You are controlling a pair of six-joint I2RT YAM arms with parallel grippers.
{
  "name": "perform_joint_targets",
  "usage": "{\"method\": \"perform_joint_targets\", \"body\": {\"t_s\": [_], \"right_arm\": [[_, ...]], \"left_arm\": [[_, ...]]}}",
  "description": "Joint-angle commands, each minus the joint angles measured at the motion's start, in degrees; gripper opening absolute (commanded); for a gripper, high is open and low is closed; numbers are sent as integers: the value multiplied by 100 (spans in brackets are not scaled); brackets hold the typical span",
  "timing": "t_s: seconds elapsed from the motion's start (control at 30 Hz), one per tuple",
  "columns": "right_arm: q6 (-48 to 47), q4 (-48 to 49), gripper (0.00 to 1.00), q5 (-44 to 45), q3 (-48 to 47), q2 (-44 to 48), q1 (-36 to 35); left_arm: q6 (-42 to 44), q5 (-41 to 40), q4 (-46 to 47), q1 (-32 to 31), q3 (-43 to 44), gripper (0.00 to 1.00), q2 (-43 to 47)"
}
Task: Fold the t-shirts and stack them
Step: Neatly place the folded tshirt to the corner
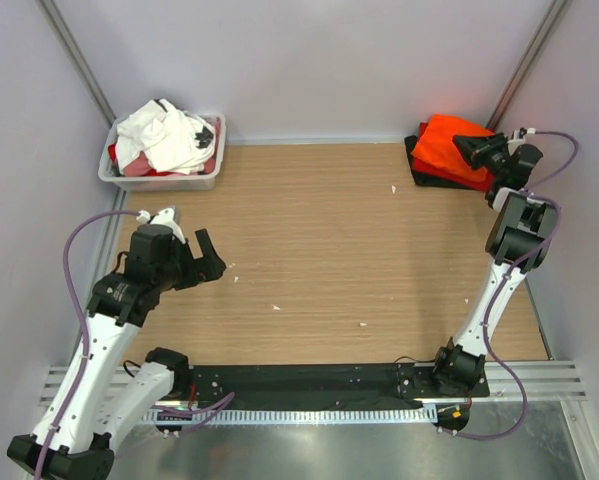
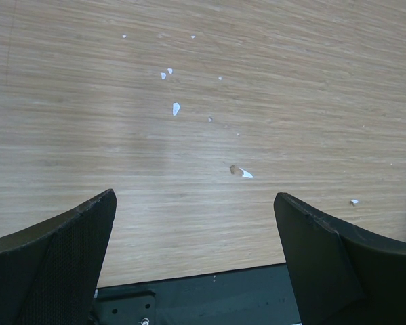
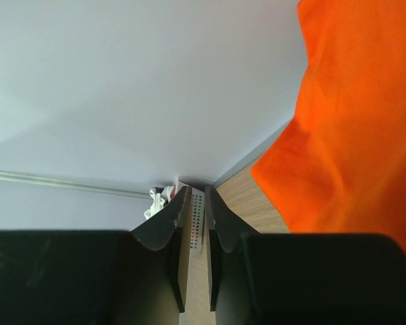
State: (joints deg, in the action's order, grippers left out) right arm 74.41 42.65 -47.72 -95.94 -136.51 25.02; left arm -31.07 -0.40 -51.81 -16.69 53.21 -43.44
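Note:
A folded bright orange t-shirt [image 1: 447, 140] tops a small stack at the far right corner, with red [image 1: 471, 183] and black [image 1: 416, 160] cloth edges showing beneath it. My right gripper [image 1: 465, 147] hovers over that stack, its jaws drawn almost together and nothing between them; in the right wrist view the orange t-shirt [image 3: 355, 135] lies to the right of the right gripper [image 3: 197, 198]. More t-shirts, mostly white [image 1: 166, 135], are heaped in the tub. My left gripper [image 1: 211, 258] stands wide open and empty over bare wood; in the left wrist view the left gripper [image 2: 195, 200] frames only table.
The white plastic tub [image 1: 161, 182] sits at the far left corner, with red cloth [image 1: 129, 167] under the white. Small white scraps [image 2: 175, 107] dot the wooden table [image 1: 319, 230]. The black base rail [image 1: 309, 382] runs along the near edge. Walls enclose the sides and back.

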Motion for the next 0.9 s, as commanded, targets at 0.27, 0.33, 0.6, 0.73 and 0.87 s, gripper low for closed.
{"method": "perform_joint_targets", "body": {"t_s": [0.27, 0.33, 0.6, 0.73, 0.87], "right_arm": [[809, 1701, 17, 193, 94, -1165, 662], [987, 2000, 16, 220, 6, -1316, 689], [1258, 2428, 18, 334, 241, -791, 689], [2303, 3581, 35, 492, 620, -106, 636], [3385, 4715, 57, 571, 987, 571, 452]], "left_arm": [[31, 5, 242, 87, 5, 100, -77], [31, 14, 242, 104, 5, 100, -77], [31, 5, 242, 148, -4, 100, -24], [31, 14, 242, 166, -12, 100, 55], [22, 5, 250, 166, -13, 100, 160]]}}
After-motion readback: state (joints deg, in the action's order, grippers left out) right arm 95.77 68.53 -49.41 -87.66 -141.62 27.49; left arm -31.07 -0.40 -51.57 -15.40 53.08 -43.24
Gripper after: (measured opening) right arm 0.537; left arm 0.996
